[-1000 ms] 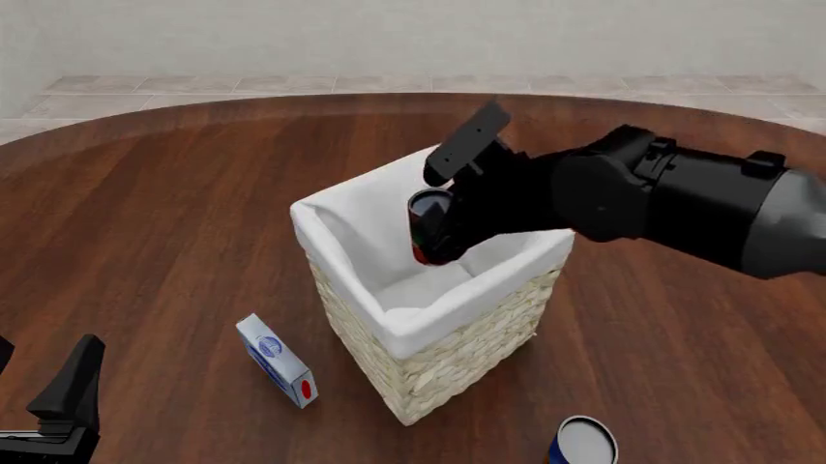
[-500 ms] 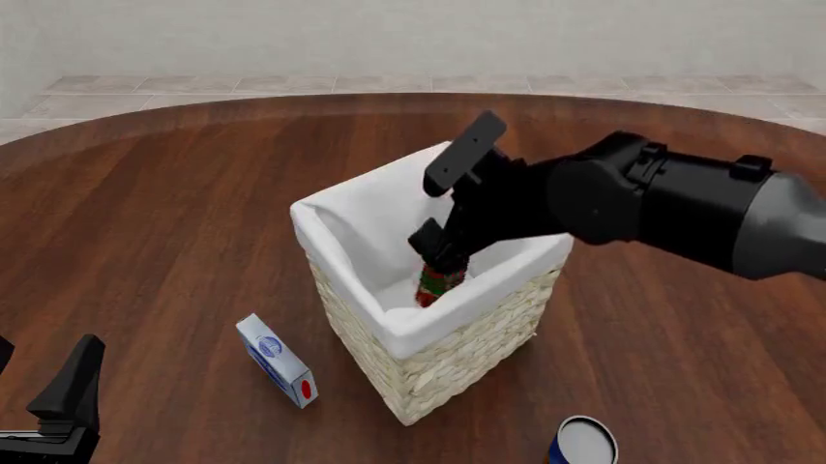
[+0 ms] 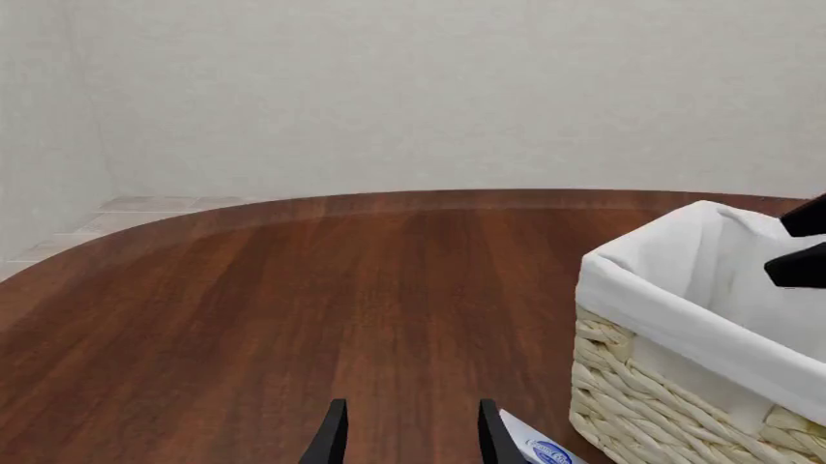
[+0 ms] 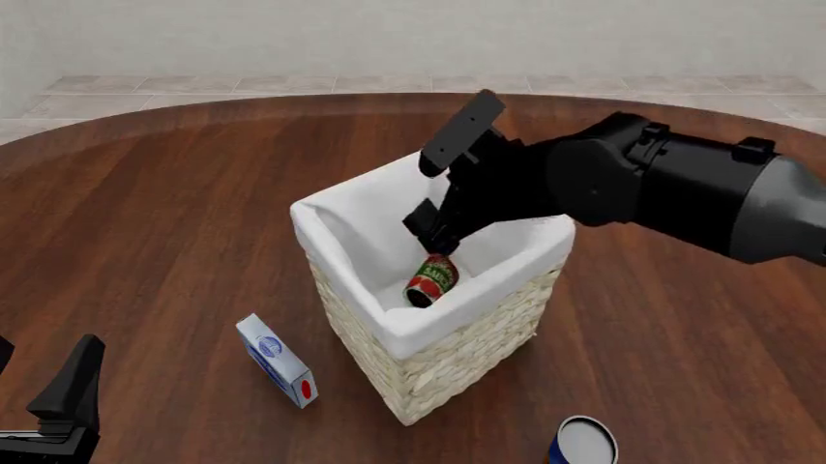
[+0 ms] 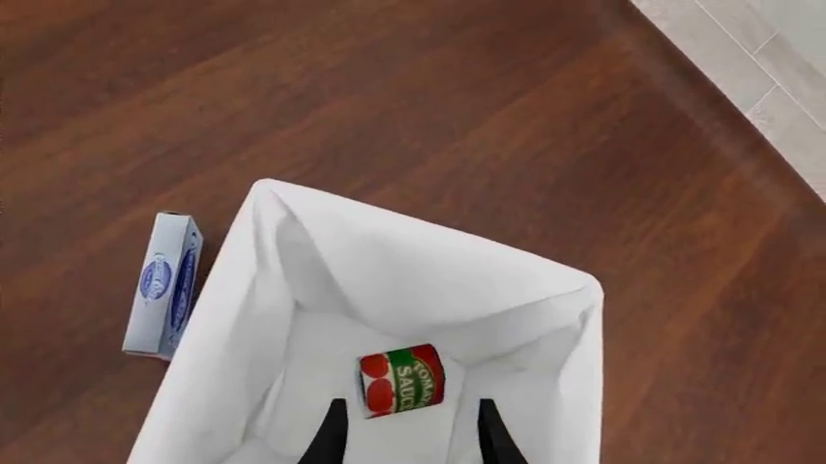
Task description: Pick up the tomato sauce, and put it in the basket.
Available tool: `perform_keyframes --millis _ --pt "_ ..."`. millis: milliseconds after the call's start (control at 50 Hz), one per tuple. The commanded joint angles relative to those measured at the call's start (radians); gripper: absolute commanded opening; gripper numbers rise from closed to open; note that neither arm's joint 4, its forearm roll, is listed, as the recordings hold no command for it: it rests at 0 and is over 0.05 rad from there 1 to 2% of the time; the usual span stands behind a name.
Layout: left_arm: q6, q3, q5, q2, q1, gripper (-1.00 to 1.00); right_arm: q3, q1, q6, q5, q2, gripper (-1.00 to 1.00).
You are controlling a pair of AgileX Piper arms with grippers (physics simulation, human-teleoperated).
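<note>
The right wrist view looks straight down into the basket point(image 5: 258, 290), where the tomato sauce point(image 5: 400, 380) lies on its side on the white cloth. The right pincer point(image 5: 406, 435) hangs above it, fingers apart and holding nothing. The front view shows the can point(image 4: 432, 280) tilted and also a blue can point(image 4: 583, 441) on the tabletop point(image 4: 168, 193). The left pincer point(image 3: 408, 435) sits low with its fingers apart, beside the carton point(image 4: 278, 362).

Round dark wood table point(image 4: 181, 193), pale tiled floor point(image 4: 258, 85), plain off-white wall point(image 4: 387, 34)

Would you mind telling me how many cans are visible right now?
2: the tomato sauce lies inside the basket, and a blue can stands on the table at the front view's bottom edge, partly cropped. Others may be out of frame.
</note>
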Motion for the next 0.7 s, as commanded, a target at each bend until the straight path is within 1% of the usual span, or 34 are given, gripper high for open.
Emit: perform_keyframes --millis 20,140,280,700 --pt "0.000 0.000 0.000 0.000 0.000 1.00 -0.037 0.003 -0.013 0.011 -0.002 1.00" --pt "0.000 0.000 0.000 0.000 0.000 1.00 -0.071 -0.002 -0.032 0.022 -0.007 1.00" --pt "0.000 0.000 0.000 0.000 0.000 1.00 -0.087 0.002 -0.037 0.030 -0.031 1.00" --pt "0.000 0.000 0.000 0.000 0.000 1.00 -0.103 0.020 -0.066 0.034 -0.086 1.00"
